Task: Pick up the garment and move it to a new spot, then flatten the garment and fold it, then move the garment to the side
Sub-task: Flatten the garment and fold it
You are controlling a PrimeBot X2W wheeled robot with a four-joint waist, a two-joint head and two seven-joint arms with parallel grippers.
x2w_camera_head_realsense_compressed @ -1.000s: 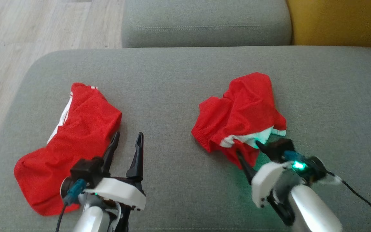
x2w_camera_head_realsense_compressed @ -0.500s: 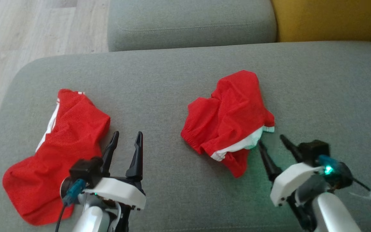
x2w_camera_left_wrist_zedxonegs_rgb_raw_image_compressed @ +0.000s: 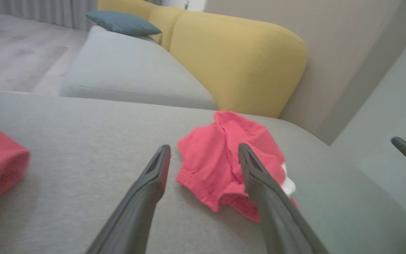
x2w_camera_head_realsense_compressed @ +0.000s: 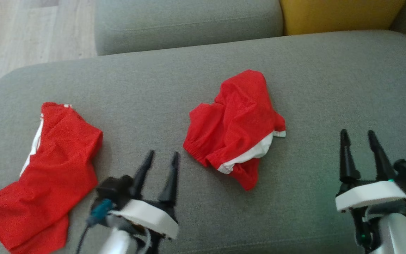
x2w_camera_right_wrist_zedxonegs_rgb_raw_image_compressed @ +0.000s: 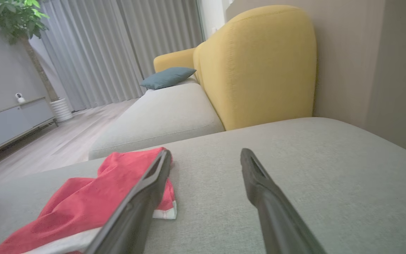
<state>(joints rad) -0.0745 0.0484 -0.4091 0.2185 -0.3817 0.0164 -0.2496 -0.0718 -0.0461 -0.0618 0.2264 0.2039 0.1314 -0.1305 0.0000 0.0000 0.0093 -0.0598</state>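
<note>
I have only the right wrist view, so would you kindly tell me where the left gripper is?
Observer: The left gripper hovers open over the cushion, left of the middle garment and nearer the robot.
Operator: Thank you; what is the red scrap at my left edge?
Observer: The left garment, red with white stripes, crumpled at the cushion's left end.
Operator: Is my gripper touching the middle garment?
Observer: No; the right gripper stands well to its right, over bare cushion.
</note>
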